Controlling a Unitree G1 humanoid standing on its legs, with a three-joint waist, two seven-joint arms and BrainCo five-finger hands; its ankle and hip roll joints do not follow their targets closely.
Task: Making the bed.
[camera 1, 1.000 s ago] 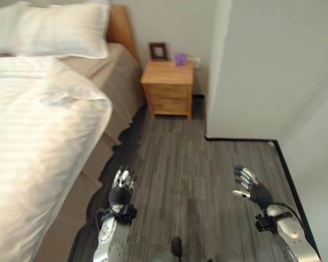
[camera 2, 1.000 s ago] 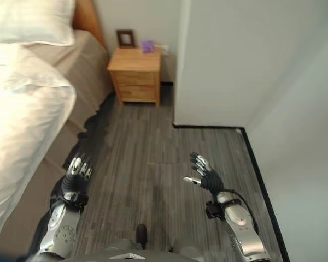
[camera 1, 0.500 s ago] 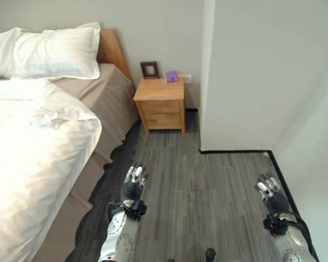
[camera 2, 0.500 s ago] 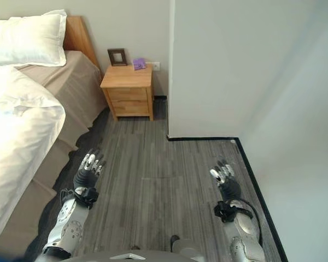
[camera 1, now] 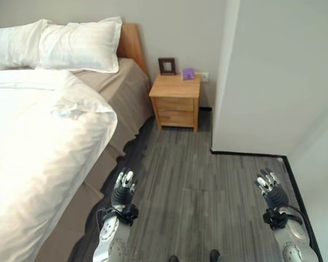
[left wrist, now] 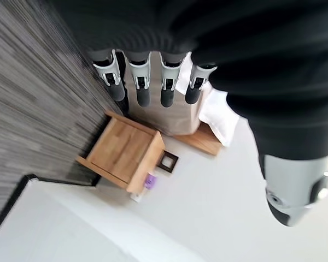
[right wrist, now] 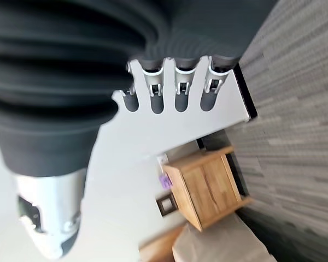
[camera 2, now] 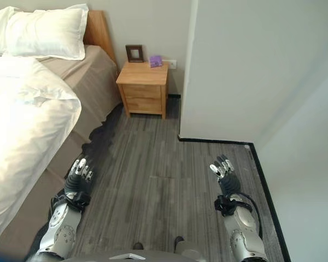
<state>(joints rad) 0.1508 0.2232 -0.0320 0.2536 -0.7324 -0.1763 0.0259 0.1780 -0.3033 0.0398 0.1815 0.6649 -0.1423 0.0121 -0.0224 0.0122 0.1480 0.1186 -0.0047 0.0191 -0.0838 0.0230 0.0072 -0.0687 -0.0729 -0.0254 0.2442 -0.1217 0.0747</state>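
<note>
A rumpled white duvet lies across the bed, tan sheet bare beside two plump pillows. Over grey plank floor, the left robot hand and right robot hand hang empty, fingers straight. A boxy wooden nightstand stands beyond.

A big bed with a tan sheet sits on the left. A puffy white duvet lies over it, and white pillows rest by the wooden headboard. A small wooden nightstand stands just beside the bed (a picture frame and a little purple thing are on top). The left hand and right hand hang over the grey floor, fingers straight, holding nothing.
</note>
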